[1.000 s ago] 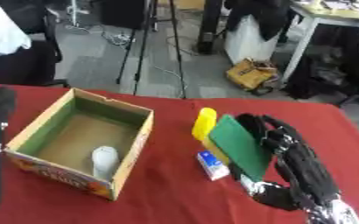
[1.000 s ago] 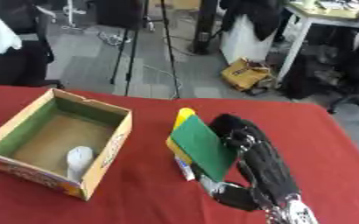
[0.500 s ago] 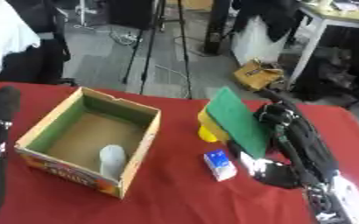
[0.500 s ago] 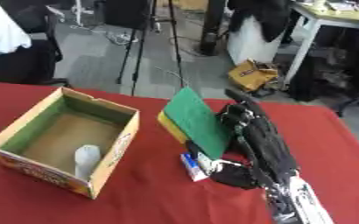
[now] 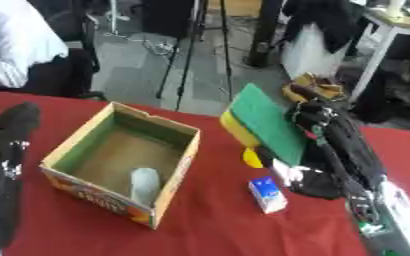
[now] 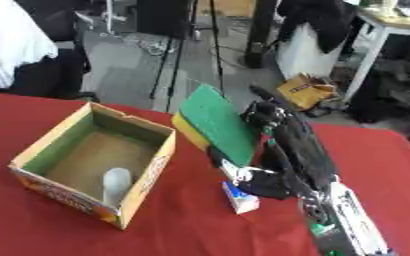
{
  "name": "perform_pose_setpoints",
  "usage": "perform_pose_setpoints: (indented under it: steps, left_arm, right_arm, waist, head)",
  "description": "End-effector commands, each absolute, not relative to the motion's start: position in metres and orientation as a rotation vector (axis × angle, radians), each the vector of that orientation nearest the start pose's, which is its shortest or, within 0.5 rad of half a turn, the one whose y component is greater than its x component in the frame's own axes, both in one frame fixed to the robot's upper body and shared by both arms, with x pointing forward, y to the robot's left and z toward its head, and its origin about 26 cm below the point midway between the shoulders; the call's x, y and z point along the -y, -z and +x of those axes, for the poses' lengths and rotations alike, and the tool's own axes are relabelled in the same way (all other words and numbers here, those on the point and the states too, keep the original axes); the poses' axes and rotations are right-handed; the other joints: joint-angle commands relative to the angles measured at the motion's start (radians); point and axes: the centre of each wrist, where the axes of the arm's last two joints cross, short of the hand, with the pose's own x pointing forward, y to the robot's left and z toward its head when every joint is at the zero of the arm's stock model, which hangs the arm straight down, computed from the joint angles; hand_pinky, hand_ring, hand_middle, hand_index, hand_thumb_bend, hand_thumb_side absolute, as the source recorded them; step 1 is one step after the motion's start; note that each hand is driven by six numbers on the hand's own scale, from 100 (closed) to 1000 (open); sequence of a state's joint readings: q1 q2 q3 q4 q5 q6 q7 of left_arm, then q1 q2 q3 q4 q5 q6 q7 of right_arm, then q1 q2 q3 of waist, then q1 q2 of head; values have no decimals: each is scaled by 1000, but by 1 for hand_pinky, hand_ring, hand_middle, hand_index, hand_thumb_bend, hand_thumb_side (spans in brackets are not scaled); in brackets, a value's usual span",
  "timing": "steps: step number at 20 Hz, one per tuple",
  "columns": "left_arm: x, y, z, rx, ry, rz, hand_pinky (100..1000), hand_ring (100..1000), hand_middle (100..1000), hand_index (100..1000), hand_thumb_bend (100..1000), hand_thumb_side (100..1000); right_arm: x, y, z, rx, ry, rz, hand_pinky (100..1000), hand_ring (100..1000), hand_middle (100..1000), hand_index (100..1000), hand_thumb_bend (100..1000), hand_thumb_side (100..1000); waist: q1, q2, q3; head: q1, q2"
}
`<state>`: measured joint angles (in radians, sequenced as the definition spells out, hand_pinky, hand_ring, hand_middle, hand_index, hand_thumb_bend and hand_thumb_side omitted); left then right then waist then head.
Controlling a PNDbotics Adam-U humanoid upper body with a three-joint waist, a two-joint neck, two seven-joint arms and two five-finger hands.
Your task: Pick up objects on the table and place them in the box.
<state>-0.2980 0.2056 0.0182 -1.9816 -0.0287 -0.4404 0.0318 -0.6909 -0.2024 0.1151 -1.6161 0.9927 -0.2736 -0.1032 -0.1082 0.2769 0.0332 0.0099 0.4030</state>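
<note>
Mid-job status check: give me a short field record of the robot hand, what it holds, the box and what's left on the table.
right robot hand: curled on the green-and-yellow rectangular sponge, lifted and tilted
left arm: black, idle at left edge; hand unclear
open cardboard box: on red tablecloth, left of sponge
in box: pale upright cylinder
left on table: small blue-and-white carton, near the right robot hand
</note>
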Motion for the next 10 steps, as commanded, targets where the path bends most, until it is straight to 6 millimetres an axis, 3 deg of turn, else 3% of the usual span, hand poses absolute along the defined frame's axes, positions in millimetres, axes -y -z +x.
perform_pose_setpoints:
  steps: [1, 10]
  left_arm:
    - [-244, -195, 301, -3515, -361, -68, 999, 940, 874, 824, 100, 864]
    - [-241, -196, 301, -3513, -366, -35, 999, 941, 875, 824, 100, 866]
  right_arm:
    - [181, -239, 392, -2907, 1274, 1261, 957, 952, 530, 625, 269, 957]
    - [174, -259, 420, -2872, 1383, 1225, 957, 952, 528, 629, 276, 958]
  waist:
    - [5, -21, 5]
    - [2, -18, 47]
  head:
    - [0, -16]
    - [-34, -18]
